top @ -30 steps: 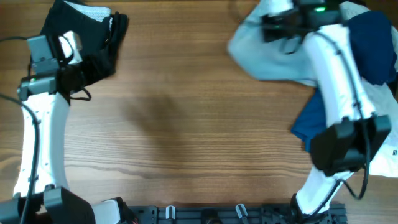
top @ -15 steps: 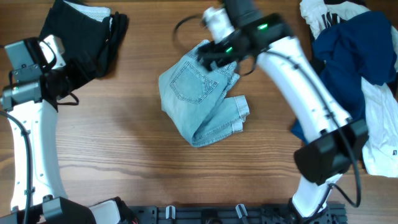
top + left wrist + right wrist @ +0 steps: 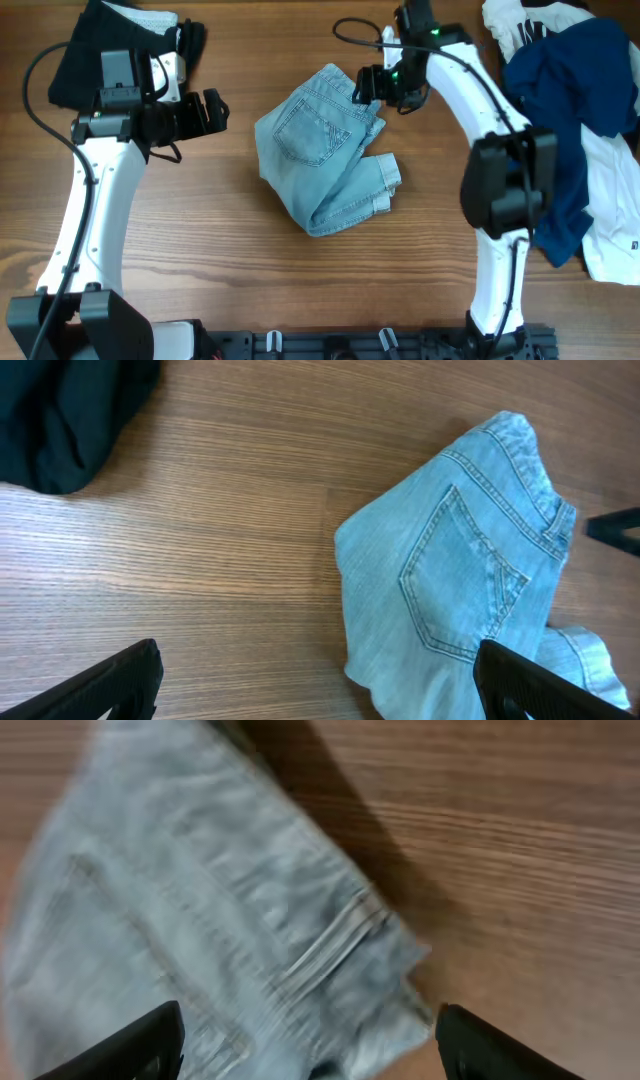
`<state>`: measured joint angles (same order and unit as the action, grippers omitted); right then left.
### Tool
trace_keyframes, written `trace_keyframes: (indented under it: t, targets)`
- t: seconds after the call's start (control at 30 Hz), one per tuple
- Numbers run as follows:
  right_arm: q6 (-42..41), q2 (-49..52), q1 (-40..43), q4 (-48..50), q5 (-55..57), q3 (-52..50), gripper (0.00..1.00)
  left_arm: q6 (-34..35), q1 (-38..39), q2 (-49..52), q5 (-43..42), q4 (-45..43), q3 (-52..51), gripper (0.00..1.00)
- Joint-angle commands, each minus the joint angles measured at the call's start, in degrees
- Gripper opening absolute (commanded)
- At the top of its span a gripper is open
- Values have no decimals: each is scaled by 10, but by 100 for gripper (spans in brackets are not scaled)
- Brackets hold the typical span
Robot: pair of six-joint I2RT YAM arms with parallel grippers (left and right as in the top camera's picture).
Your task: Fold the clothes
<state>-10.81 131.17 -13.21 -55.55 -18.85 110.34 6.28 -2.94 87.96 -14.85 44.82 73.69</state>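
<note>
Your jeans (image 3: 325,150) crumpled mid-table, your right gripper (image 3: 370,86) spread wide over their far right edge, pinching nothing, your left gripper (image 3: 211,112) also spread, just left of them, not touching

Both arms are the same build: long smooth white shells for the links, with chunky black housings at the joints. The left arm (image 3: 95,210) has a loose black cable (image 3: 38,80) looping off near the wrist, plus a dark grey boxy block (image 3: 118,70) sitting on top. The right arm (image 3: 470,90) has its own thin black cable (image 3: 352,24) curving off the wrist and a tiny green light (image 3: 434,32) glowing on the black housing. It's got a big black elbow joint (image 3: 508,185) too. The left tool (image 3: 214,112) and right tool (image 3: 362,85) are all black. On the wrist cams the fingers (image 3: 112,682) are just matte black wedges tapering to a point.
</note>
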Motion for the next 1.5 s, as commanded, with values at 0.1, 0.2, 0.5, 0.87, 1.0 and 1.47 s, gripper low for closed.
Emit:
trace_keyframes:
  t: [0.1, 0.2, 0.5, 0.87, 1.0, 1.47]
  targets:
    - [-46, 57, -4, 28, 7, -6, 75, -9, -1, 3, 30, 0, 10, 100]
    - [-43, 62, -4, 50, -26, -6, 48, -9, -1, 3, 30, 0, 10, 100]
    - [-12, -14, 4, 73, -52, 35, 4, -9, -1, 3, 30, -1, 10, 100]
    - [36, -271, 106, 81, -46, 52, 4, -7, -27, -2, 27, -11, 10, 100]
    - [60, -310, 115, 81, -49, 52, 4, -7, -29, -16, 27, -12, 34, 100]
    - [78, -458, 100, 10, -18, 99, 4, -7, -70, -97, 29, -6, 70, 100]
